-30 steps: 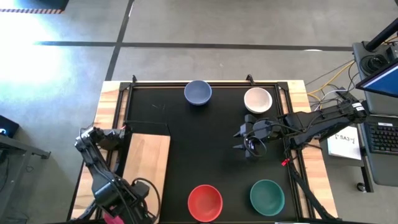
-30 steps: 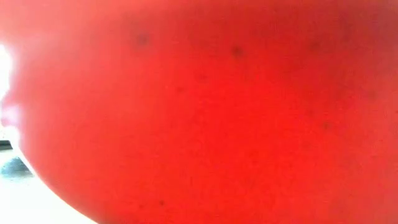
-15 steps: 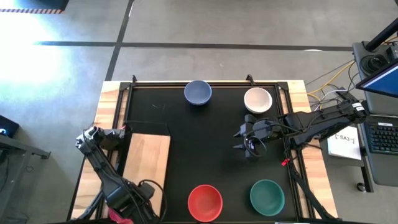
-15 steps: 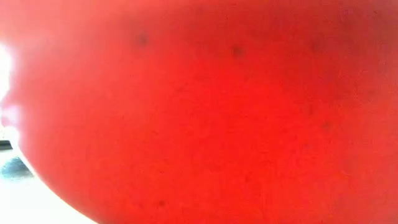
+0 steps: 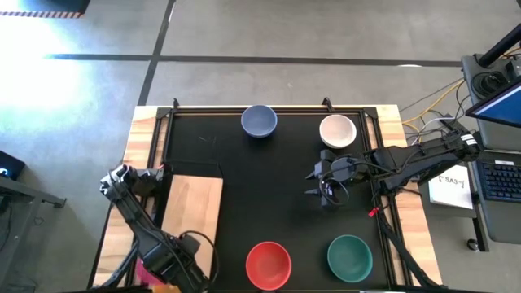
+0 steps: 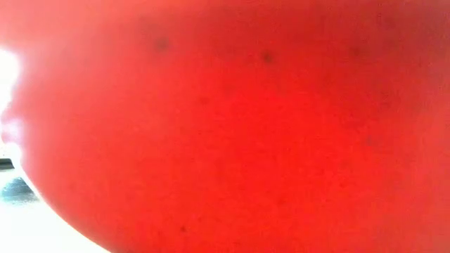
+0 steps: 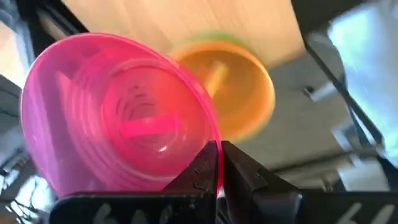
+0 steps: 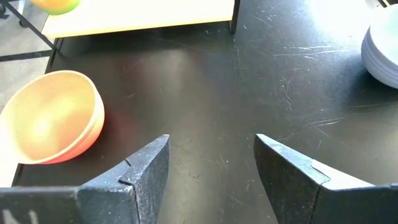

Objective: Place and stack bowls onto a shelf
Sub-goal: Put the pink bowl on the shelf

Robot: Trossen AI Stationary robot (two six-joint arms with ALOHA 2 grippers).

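Here, left pincer clenched on glossy round magenta bowl rim — right pincer released above scratched black tabletop.

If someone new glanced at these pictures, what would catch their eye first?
Probably the magenta bowl pinched at its rim by the shut left gripper, low at the table's left corner. Next, the red bowl at the near edge, filling the low view, while the open right gripper hovers mid-table.

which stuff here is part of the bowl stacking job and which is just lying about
Job things:
- magenta bowl, gripped by left gripper
- orange bowl
- red bowl
- teal bowl
- blue-grey bowl
- white bowl
- shelf

Lying about:
- paper sheet
- laptop
- cables
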